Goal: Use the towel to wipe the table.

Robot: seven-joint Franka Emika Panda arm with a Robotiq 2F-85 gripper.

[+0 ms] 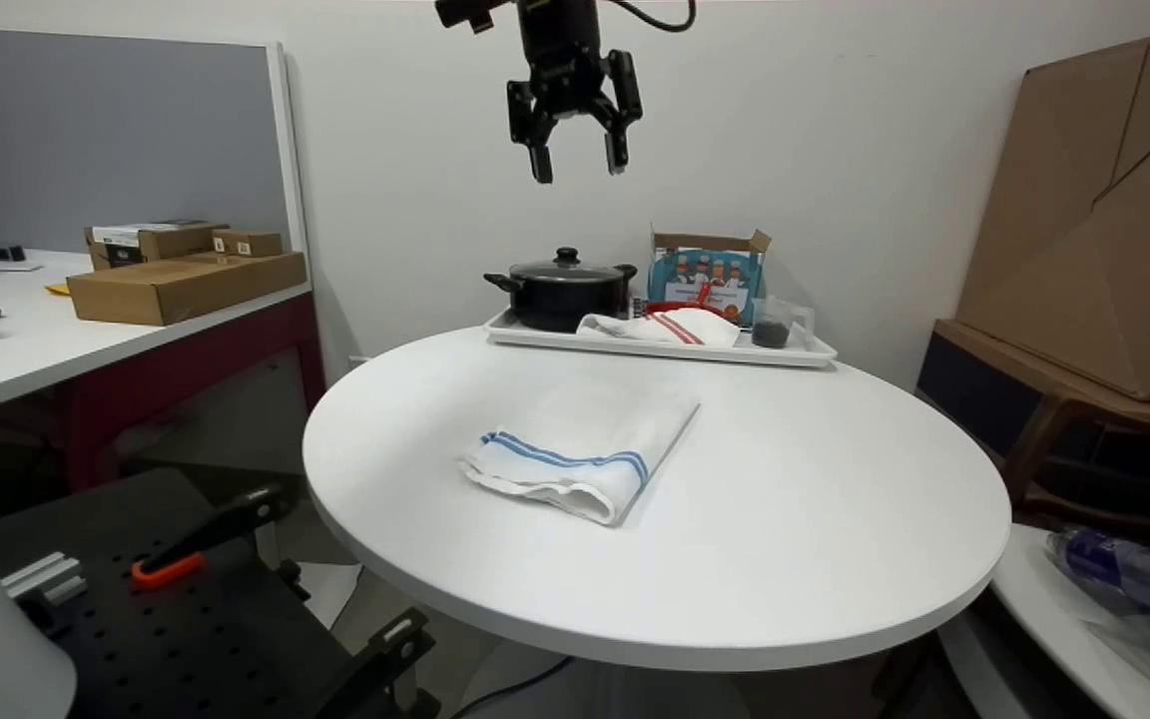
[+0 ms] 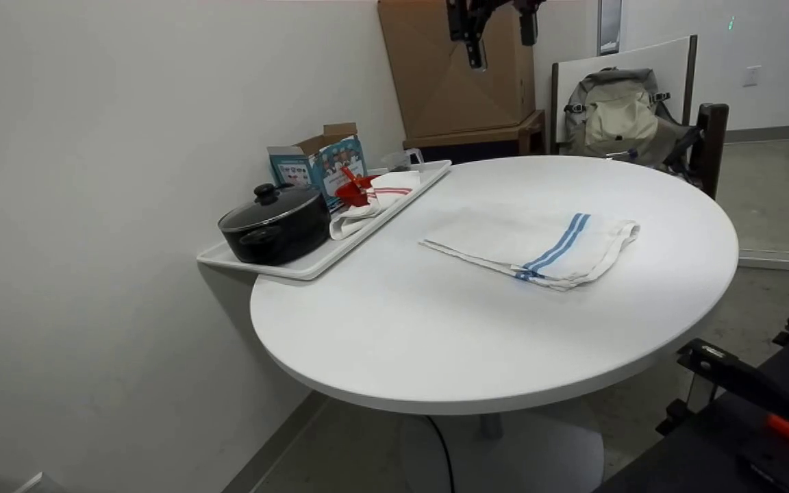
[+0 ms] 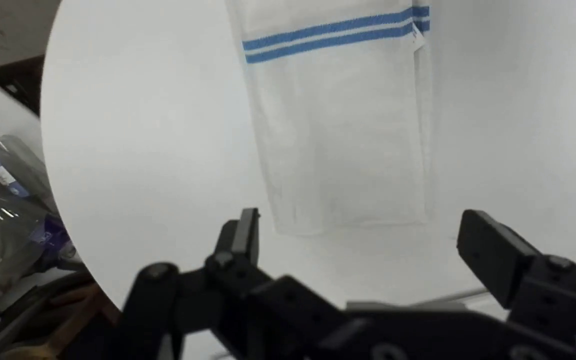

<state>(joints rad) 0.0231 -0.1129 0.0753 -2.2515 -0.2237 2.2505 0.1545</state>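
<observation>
Overhead, fingers (image 3: 490, 255) spread and released; towel (image 1: 575, 454) on table (image 1: 785, 509).

The gripper (image 1: 579, 172) hangs well above the round white table, where the towel lies folded flat, blue stripes near one end. A tray (image 1: 775, 359) bearing a lidded pot (image 1: 565, 297) sits at the edge beside the wall (image 1: 835, 150). Farther out, a large carton (image 1: 1084, 220) stands past the table, and a backpack (image 2: 619, 116) shows in an exterior view.

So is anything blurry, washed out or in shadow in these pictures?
Wrist view: the lower parts of the gripper look soft, out of focus; in an exterior view, the plain part of the blue-striped towel nearly blends into the bright white table; in an exterior view, a soft shadow falls on the wall below the tray.
</observation>
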